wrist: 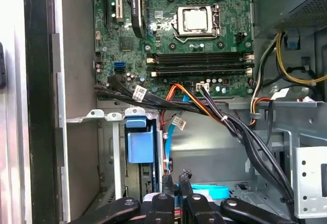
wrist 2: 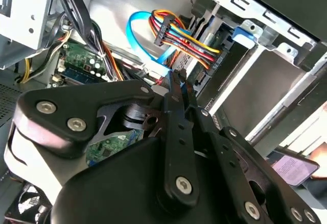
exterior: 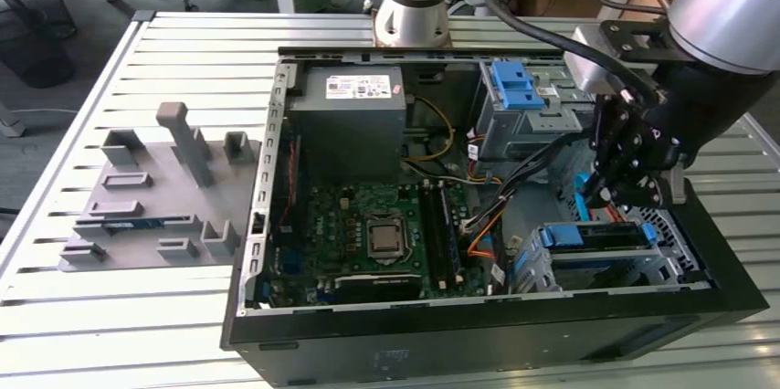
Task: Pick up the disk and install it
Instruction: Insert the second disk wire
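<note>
Black gripper linkage (wrist 2: pixel 173 147) fills the foreground of the second wrist view, inside an open computer case (exterior: pixel 488 334).

Its fingers (wrist: pixel 185 175) are clenched together with nothing between them, poised among the drive cables (wrist 2: pixel 179 35). In the exterior view the gripper (exterior: pixel 606 195) hangs just above the disk (exterior: pixel 597 236), which sits in its blue carrier in the lower drive bay at the exterior view's right, beside the motherboard (exterior: pixel 365 234). The case rests on a slatted metal worktop (exterior: pixel 73 316).
</note>
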You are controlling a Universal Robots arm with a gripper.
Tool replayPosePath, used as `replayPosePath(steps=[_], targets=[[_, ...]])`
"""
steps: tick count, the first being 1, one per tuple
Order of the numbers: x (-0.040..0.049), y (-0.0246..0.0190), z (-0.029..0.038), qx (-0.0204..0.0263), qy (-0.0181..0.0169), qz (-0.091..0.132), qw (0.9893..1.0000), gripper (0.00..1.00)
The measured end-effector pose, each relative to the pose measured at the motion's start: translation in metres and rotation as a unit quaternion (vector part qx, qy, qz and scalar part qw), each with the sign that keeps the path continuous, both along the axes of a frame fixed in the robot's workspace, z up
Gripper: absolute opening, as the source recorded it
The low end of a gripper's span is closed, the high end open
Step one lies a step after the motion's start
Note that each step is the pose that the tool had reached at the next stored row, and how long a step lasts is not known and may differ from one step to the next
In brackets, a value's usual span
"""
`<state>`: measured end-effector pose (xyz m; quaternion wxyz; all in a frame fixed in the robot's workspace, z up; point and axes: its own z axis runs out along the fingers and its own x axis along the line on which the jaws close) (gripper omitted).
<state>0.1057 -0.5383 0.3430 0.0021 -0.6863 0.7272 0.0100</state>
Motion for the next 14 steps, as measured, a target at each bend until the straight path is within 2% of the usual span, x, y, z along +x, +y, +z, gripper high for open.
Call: replayPosePath(steps=[2,3,4,11,14], targets=[[-0.0001,-0.0006,-0.0002,0.0169,-0.0003,0.000,0.9999,0.16],[-0.0002,-0.0015,-0.0004,0.0230,-0.0004,0.000,0.9997,0.16],[-0.0002,-0.0030,-0.0007,0.0255,-0.0004,0.000,0.9997,0.16],[-0.0002,-0.0179,-0.0034,0.0262,-0.0003,0.000,0.9997,0.16],[-0.0002,-0.0220,-0.0039,0.0262,-0.0003,0.000,0.9997,0.16]])
